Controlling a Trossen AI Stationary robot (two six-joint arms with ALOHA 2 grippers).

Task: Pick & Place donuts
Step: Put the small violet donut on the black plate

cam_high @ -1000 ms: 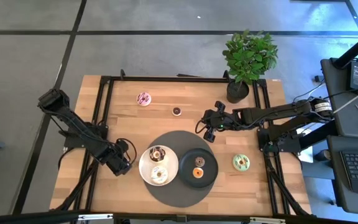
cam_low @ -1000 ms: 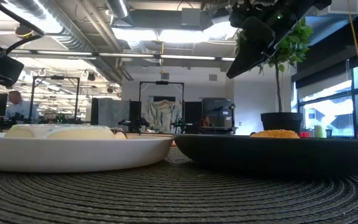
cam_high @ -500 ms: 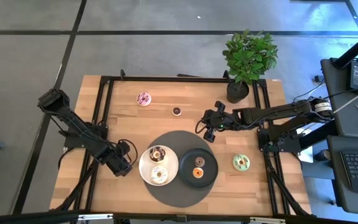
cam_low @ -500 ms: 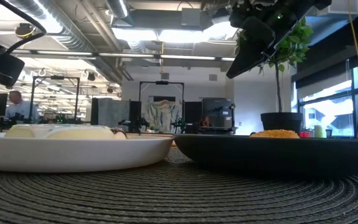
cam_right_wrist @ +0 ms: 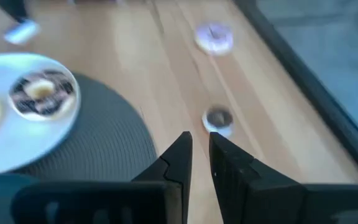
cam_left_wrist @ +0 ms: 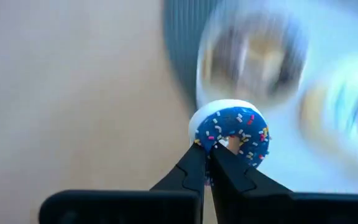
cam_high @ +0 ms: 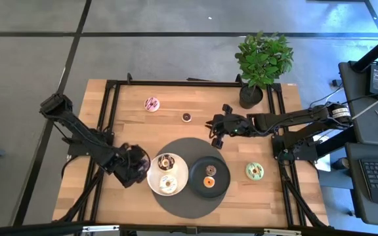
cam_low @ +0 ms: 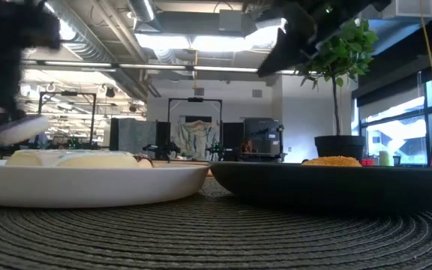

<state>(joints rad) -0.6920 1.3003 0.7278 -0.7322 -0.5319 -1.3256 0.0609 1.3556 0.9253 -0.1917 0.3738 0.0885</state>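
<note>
A blue sprinkled donut [cam_left_wrist: 238,134] with a white underside is in my shut left gripper [cam_high: 138,164], just left of the white plate [cam_high: 154,185]. That plate holds a chocolate-sprinkled donut [cam_high: 167,162] and a cream donut [cam_high: 168,184]. The black plate [cam_high: 195,172] carries an orange mini donut [cam_high: 210,170] and a brown mini donut [cam_high: 209,181]. A pink donut [cam_high: 151,103], a small brown donut [cam_high: 186,117] and a green donut [cam_high: 254,171] lie flat on the wood. My right gripper [cam_high: 216,129] hovers beyond the mat, fingers a narrow gap apart, holding nothing. My left gripper pinches the blue donut's ring on the side nearest the fingers [cam_left_wrist: 209,142], between its two fingertips [cam_left_wrist: 194,163]. The fingers slant down from the table's left. The donut sits tilted at their free ends, its iced face toward the wrist camera, off the table.
Both plates sit on a round grey mat [cam_high: 188,145] at the table's near middle. A potted plant [cam_high: 262,62] stands at the far right corner. A black frame [cam_high: 113,98] runs along the table's edges. Bare wood [cam_high: 130,124] lies between the pink donut and the mat.
My left gripper has risen and rolled, shifting a little toward the white plate; it blurs in the low view. My right gripper has tipped its fingers up toward level, staying above the same spot.
</note>
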